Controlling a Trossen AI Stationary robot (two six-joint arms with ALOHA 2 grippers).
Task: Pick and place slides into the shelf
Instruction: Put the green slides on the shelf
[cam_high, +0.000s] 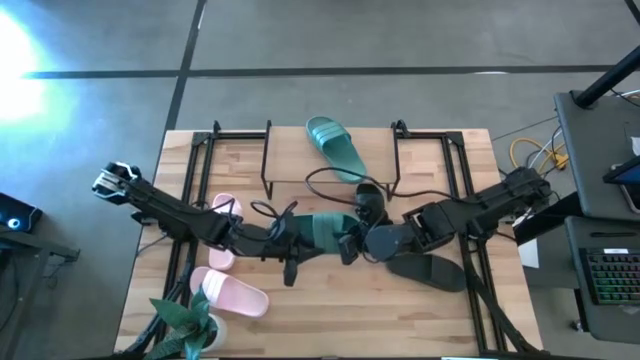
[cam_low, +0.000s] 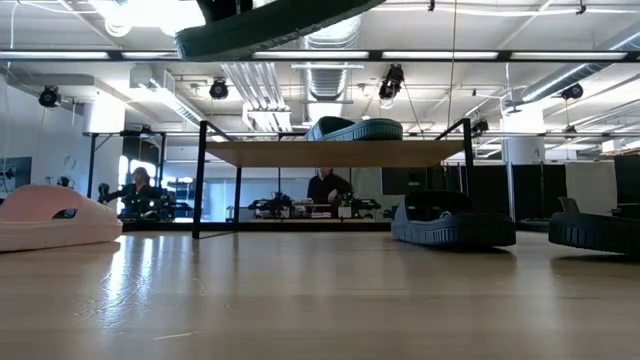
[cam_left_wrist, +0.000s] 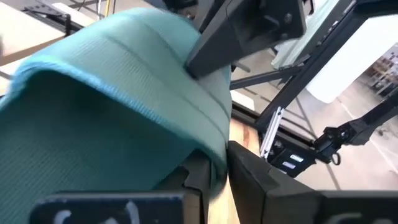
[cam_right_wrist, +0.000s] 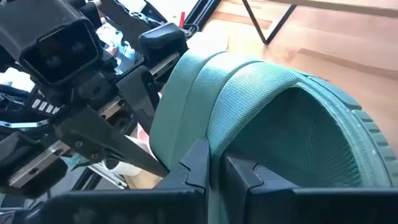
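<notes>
One teal-green slide (cam_high: 322, 232) hangs above the middle of the table, also seen at the top of the low view (cam_low: 270, 25). My left gripper (cam_left_wrist: 214, 169) and my right gripper (cam_right_wrist: 216, 163) are both shut on its strap, one from each side. A second teal-green slide (cam_high: 335, 145) lies sole down on the shelf (cam_low: 330, 153). Two pale pink slides (cam_high: 235, 292) (cam_high: 222, 245) rest on the table at the left. Two black slides (cam_high: 430, 268) (cam_high: 370, 200) rest at the right. My left gripper pinches one edge of the teal-green slide's wide strap (cam_left_wrist: 208, 140) between its two fingers, coming in about level from the table's left. The slide is lifted clear of the table. My right gripper pinches the strap's opposite edge (cam_right_wrist: 217, 130) between its two fingers, slanting down from the table's right. The strap arches up over the fingers and the sole stays clear of the table.
A potted plant (cam_high: 190, 320) stands at the near left corner. Black metal frames (cam_high: 200, 160) (cam_high: 455, 165) flank the shelf. Beyond the table, in the low view, are people at desks (cam_low: 325, 190). Bare tabletop (cam_high: 340, 310) lies near the front edge.
</notes>
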